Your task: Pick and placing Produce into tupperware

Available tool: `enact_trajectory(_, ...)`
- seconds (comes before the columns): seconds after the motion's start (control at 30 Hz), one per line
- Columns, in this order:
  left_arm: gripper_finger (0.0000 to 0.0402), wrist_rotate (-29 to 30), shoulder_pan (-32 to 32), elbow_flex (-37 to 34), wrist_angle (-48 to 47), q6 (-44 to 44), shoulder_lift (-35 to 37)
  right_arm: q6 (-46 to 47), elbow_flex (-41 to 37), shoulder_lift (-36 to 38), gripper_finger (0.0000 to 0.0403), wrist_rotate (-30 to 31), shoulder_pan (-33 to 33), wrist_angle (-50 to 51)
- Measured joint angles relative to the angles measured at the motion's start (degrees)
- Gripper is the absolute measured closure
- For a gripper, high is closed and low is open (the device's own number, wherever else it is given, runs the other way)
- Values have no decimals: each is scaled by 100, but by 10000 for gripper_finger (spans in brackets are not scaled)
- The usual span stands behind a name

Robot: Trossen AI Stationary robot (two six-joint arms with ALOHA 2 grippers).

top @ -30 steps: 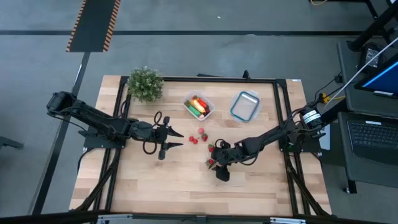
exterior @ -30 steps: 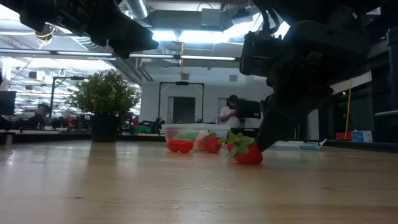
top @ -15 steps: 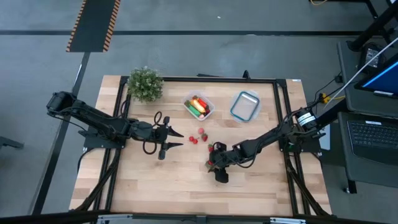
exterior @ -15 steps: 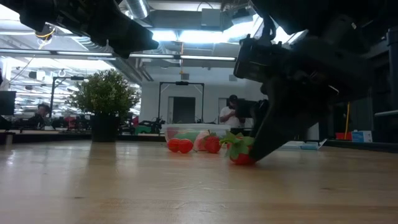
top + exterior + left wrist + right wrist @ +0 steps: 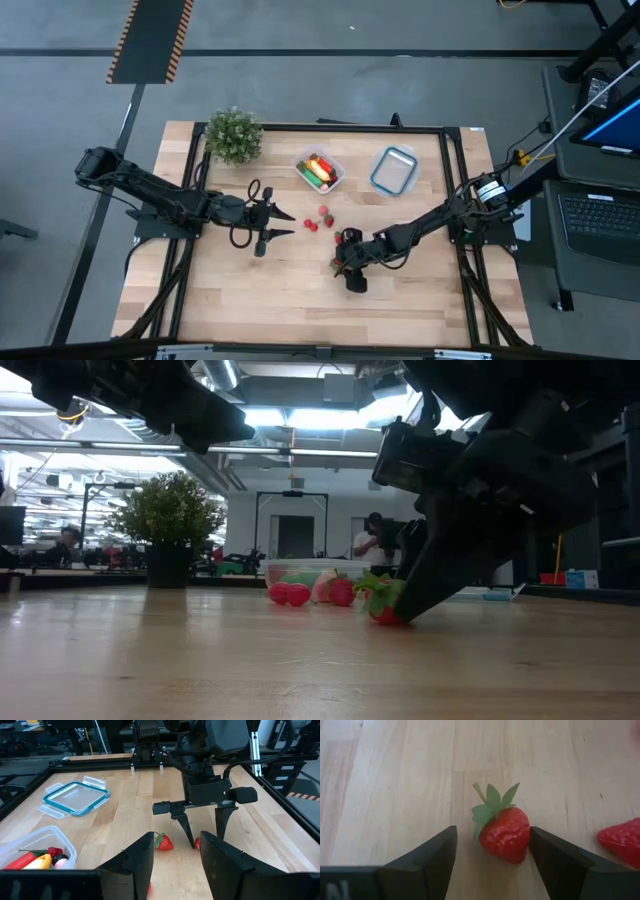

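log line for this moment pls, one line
right hand open, low at table, straddling strawberry | left hand open, waiting mid-table | tupperware holds some produce | three strawberries loose

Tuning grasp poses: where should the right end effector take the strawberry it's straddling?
Grip the strawberry across its red body at the widest part, below the green leaf cap, coming down from above. The right end effector already has a finger on either side of it, open. The body looks firmer than the thin leaves.

A potted plant (image 5: 232,134) and a blue-rimmed lid (image 5: 393,170) rest on the wooden table (image 5: 210,290).
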State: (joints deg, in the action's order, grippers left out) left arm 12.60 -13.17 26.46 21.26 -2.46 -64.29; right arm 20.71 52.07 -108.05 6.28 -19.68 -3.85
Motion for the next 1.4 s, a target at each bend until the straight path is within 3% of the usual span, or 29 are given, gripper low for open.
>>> enact_trajectory(0.37,250,0,2,0,-2,2,0,17,-7,0,273,66,47,31)
enact_trajectory(1.13,250,0,2,0,-22,2,0,32,-17,21,274,-54,116,-173)
enact_trajectory(1.4,250,0,2,0,-24,2,0,105,-28,592,274,-79,258,482)
